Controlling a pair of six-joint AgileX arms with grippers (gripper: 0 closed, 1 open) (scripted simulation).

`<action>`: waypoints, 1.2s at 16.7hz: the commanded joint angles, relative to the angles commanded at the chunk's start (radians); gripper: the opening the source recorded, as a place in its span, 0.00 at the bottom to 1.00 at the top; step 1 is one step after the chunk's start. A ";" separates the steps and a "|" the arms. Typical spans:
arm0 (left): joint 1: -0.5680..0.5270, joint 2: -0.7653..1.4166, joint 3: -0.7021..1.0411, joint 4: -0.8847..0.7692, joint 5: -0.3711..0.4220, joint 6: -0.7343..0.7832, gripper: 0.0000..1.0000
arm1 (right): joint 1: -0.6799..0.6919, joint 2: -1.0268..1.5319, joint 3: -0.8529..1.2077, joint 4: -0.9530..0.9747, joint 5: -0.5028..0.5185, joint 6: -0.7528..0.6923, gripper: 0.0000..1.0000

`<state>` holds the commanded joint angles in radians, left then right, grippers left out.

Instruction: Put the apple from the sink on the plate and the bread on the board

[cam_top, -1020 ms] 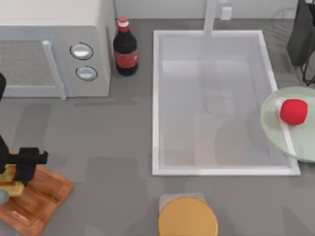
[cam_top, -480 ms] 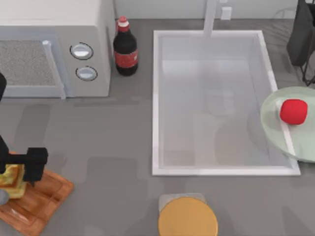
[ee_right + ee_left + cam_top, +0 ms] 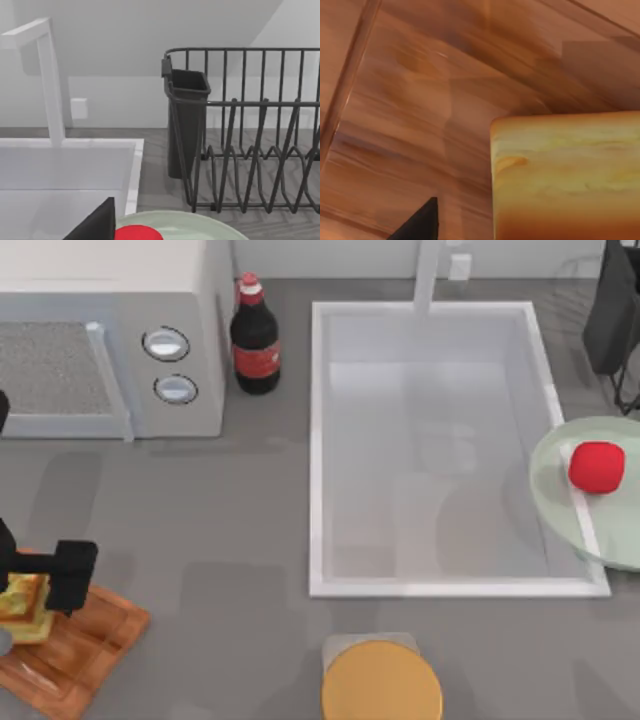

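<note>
My left gripper (image 3: 30, 585) hangs over the board (image 3: 85, 645) at the table's near left corner, and the bread (image 3: 27, 606) sits right under it, between my fingers (image 3: 72, 575). Whether the fingers press the bread or stand just off it, I cannot tell. From my left wrist the bread (image 3: 565, 175) rests on the board's wood grain (image 3: 420, 115), with the groove running along one side.

The board lies skewed, and its left part runs past the table's left edge of the top view. To its right is bare grey table (image 3: 220, 540) up to the sink (image 3: 318, 450).

The apple (image 3: 596, 467) lies on the plate (image 3: 560, 502), which overlaps the sink's right rim. My right wrist looks over the plate (image 3: 200, 225) and apple (image 3: 137, 233) toward a dark dish rack (image 3: 250, 125) and the white faucet (image 3: 50, 85).

A microwave (image 3: 110, 340) and cola bottle (image 3: 255, 335) stand at the back left; an orange disc (image 3: 381, 685) sits at the near edge.
</note>
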<state>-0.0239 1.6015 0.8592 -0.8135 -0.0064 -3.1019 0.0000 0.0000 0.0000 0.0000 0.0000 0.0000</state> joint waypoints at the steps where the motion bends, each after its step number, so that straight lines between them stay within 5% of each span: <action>1: 0.000 -0.019 -0.010 0.009 0.000 0.034 1.00 | 0.000 0.000 0.000 0.000 0.000 0.000 1.00; 8: 0.002 -0.250 -0.140 0.125 0.001 0.486 1.00 | 0.000 0.000 0.000 0.000 0.000 0.000 1.00; 20: 0.013 -0.944 -0.509 0.480 0.004 1.854 1.00 | 0.000 0.000 0.000 0.000 0.000 0.000 1.00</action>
<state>-0.0106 0.6578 0.3505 -0.3332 -0.0022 -1.2476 0.0000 0.0000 0.0000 0.0000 0.0000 0.0000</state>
